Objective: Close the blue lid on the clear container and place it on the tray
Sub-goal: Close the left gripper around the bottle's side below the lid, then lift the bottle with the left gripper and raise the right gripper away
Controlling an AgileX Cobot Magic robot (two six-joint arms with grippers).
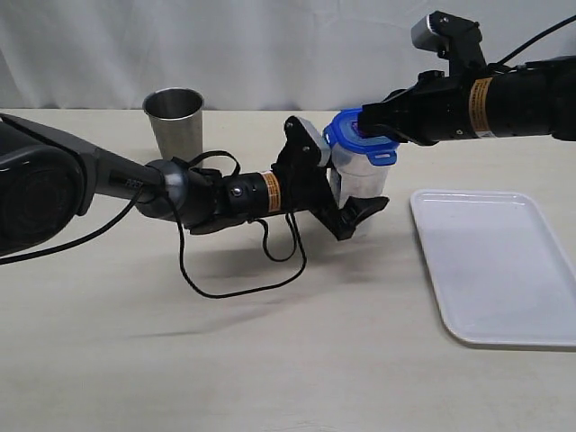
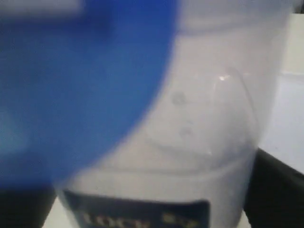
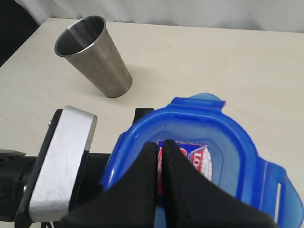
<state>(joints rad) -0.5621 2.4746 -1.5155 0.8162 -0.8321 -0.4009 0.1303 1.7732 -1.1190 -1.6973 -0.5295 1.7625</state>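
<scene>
Fingertips of the right hand (image 3: 161,146) are pressed together and set on the sticker (image 3: 195,157) at the middle of the lid (image 3: 228,137), evidently so that the lid is pushed square onto the rim rather than gripped. Its flaps are seen sticking outward, so the locks are judged not yet snapped. Below, the container (image 2: 213,118) is clamped from the side by the left hand (image 1: 345,180), jaws spread wide around the body, so that tipping under the push is prevented. Whether its base touches the bench (image 1: 270,360) cannot be told. The tray (image 1: 504,270) is seen apart, to the right, where the closed container is to be placed. A cup (image 1: 175,121) is stood well behind
</scene>
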